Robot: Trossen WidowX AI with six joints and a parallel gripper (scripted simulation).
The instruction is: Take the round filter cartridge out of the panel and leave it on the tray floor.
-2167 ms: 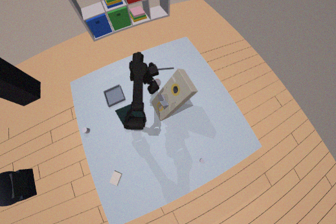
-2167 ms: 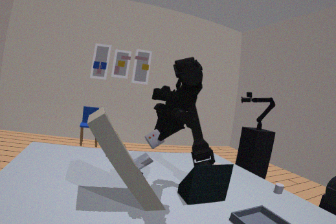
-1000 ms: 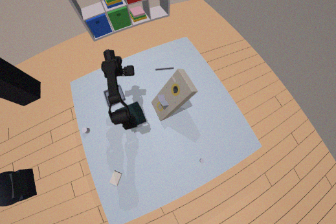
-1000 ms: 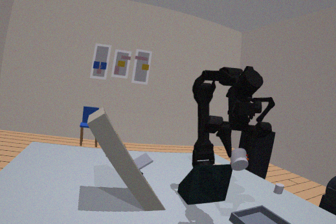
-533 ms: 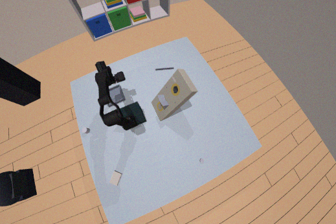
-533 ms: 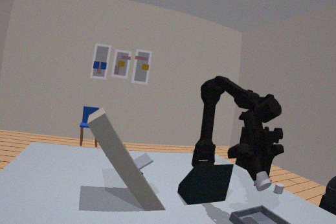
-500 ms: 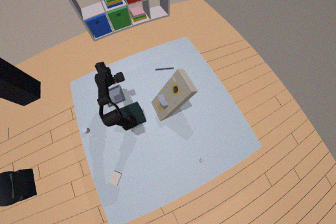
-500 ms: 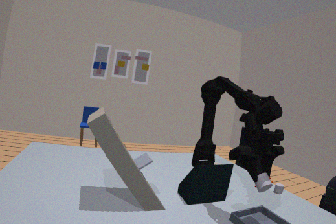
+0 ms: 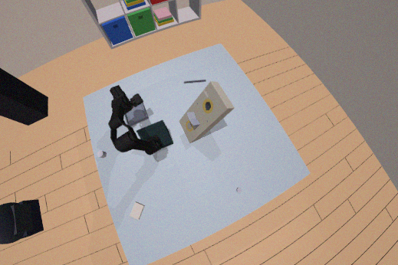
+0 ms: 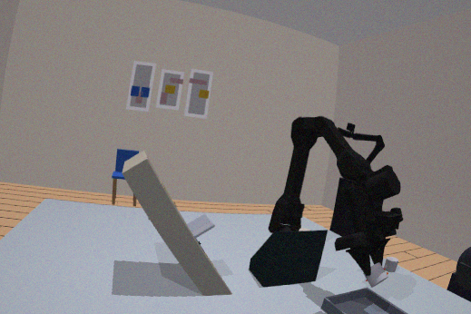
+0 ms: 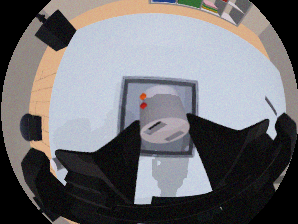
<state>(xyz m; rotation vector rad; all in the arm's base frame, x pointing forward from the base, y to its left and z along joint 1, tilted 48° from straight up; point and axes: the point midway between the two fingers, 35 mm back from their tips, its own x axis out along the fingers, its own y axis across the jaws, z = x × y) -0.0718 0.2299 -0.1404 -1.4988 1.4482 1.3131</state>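
Tool: your tool [image 9: 124,107] [image 10: 376,269] [image 11: 162,120] is closed on the cartridge, with one finger on each side of it.
Cartridge: it's out of the panel, and you've got the pale round filter cartridge [image 10: 377,275] [image 11: 164,111] up in the fingers, tilted in the outside view.
Slots: both narrow ones show on the face in your wrist view, near the fingertips.
Dots: an orange one [image 11: 143,96] and a red one [image 11: 144,105] sit on the cartridge's side.
Tray: the shallow gray tray [image 9: 129,123] [image 10: 348,295] [image 11: 160,80] is behind the cartridge in the wrist view, so yeah, you're not resting on its floor.
Panel: your beige panel [image 9: 202,115] [image 10: 175,227] leans well apart from the tool, with a yellow ring [image 9: 203,106] around a dark round opening.
Counter: that's the light blue top [image 9: 202,172] [image 10: 75,236] [image 11: 175,45] under the lot.
Rod: a thin dark one [image 9: 195,81] [image 11: 270,105] lies near the panel's upper end in your top view.
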